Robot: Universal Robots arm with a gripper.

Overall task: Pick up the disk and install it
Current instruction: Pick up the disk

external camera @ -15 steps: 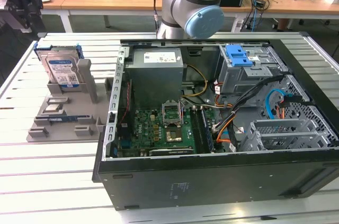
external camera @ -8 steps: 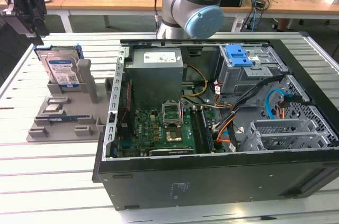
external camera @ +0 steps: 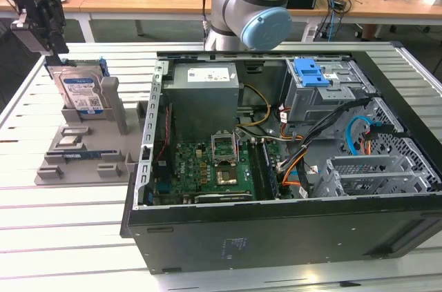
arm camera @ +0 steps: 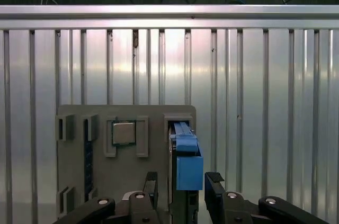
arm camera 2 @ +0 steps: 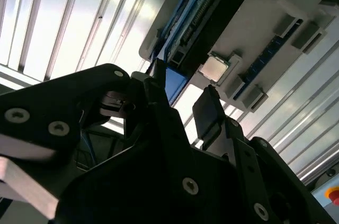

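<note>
The disk [external camera: 81,92] stands on edge in a slot of the grey holder [external camera: 83,150] on the exterior view's left, its white and blue label facing out and blue rails on its sides. My gripper [external camera: 55,42] hangs just above the disk's upper corner. In the first wrist view the disk's blue-railed edge [arm camera: 186,160] lies between my two dark fingertips [arm camera: 151,184], which stand wider apart than the disk and do not touch it. In the second wrist view the open gripper [arm camera 2: 183,99] points toward the disk [arm camera 2: 206,17].
An open black computer case [external camera: 276,237] lies on the slatted metal table [external camera: 69,237]. Inside it are a grey power-supply box [external camera: 204,88], a green motherboard [external camera: 207,168] and a metal cage with a blue bracket [external camera: 312,72]. A processor chip [arm camera: 123,133] sits in the holder.
</note>
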